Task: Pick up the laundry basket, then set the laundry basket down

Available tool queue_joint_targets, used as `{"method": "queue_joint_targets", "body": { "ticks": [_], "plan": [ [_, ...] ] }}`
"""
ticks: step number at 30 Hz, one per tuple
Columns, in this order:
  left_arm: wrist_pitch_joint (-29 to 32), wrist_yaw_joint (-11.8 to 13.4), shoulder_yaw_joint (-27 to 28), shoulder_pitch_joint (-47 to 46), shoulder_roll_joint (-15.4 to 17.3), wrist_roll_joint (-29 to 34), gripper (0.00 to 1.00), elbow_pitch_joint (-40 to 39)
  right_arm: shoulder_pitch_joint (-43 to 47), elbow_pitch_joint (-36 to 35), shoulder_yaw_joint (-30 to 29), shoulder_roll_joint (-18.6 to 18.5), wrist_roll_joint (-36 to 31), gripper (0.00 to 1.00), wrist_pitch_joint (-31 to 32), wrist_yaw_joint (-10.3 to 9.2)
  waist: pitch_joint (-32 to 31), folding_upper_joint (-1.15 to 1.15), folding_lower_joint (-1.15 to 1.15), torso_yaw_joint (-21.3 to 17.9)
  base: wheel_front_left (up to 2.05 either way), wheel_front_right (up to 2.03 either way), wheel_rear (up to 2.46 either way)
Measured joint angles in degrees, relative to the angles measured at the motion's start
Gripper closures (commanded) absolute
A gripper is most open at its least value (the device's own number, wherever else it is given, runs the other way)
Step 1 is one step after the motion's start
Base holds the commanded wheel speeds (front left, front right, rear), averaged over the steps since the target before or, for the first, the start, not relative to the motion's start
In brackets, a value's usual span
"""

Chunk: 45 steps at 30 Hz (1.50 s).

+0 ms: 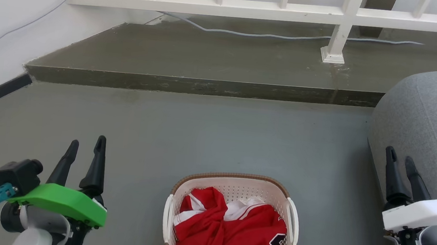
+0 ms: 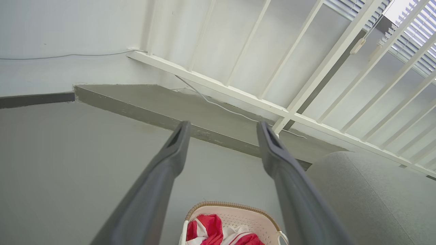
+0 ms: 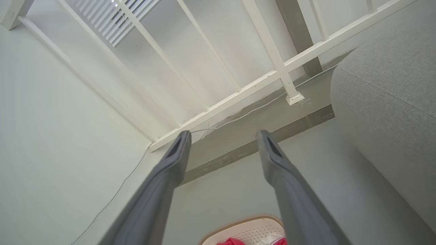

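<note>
Your left gripper (image 1: 87, 143) and right gripper (image 1: 399, 155) both have their fingers spread and grip nothing. Between them, apart from both, the laundry basket (image 1: 236, 188) sits on the grey floor (image 1: 216, 138), holding red-and-white clothing (image 1: 231, 235). A grey cushion (image 1: 430, 116) lies beside your right gripper.

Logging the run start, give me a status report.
Left gripper open, empty. Right gripper open, empty. Laundry basket on floor between them, untouched. Grey seat close on right.
</note>
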Motion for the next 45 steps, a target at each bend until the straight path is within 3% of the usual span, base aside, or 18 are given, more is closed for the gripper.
{"method": "queue_joint_targets", "body": {
  "ticks": [27,45],
  "plan": [
    [-3.9,4.2,-5.0,0.5,0.0,20.3,0.0,0.3,2.3,-0.8,4.3,-0.5,-19.6,0.0,-5.1,-3.98,-0.5,0.0,0.0,-0.3,0.0,0.0,0.0],
    [-4.3,6.3,-6.2,0.5,-0.6,32.3,0.0,0.3,3.2,-1.0,5.4,-0.8,-29.3,0.0,-8.2,-5.04,-0.7,0.0,0.0,-0.2,0.0,0.0,0.0]
  ]
}}
